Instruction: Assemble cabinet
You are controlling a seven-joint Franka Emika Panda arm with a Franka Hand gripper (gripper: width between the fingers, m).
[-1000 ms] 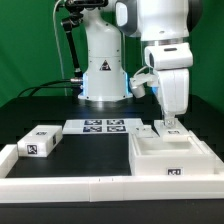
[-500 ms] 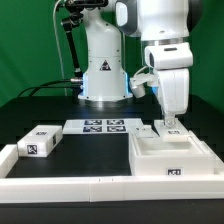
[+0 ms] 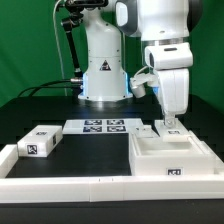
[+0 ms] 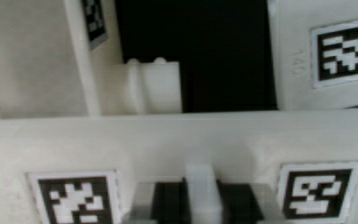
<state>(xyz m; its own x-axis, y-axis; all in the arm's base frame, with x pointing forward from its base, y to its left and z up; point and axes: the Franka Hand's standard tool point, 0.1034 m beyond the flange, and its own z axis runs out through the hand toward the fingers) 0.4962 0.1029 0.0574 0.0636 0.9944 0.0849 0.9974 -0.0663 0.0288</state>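
Note:
The cabinet body [image 3: 172, 158], a white open box with a tag on its front, lies at the exterior view's right. My gripper [image 3: 170, 124] stands straight down over its back edge. In the wrist view my gripper [image 4: 197, 202] has its dark fingers [image 4: 165, 200] pressed on both sides of a thin white strip of a tagged panel piece [image 4: 176, 150]. That panel piece lies about flat at the body's back edge [image 3: 165, 131]. A round white knob [image 4: 153, 85] shows beyond it. A second small tagged panel piece [image 3: 40, 141] lies at the exterior view's left.
The marker board [image 3: 105, 127] lies flat behind the middle of the table. The long low white border rail [image 3: 90, 185] runs along the front and up the left side. The robot's base [image 3: 103, 70] stands at the back.

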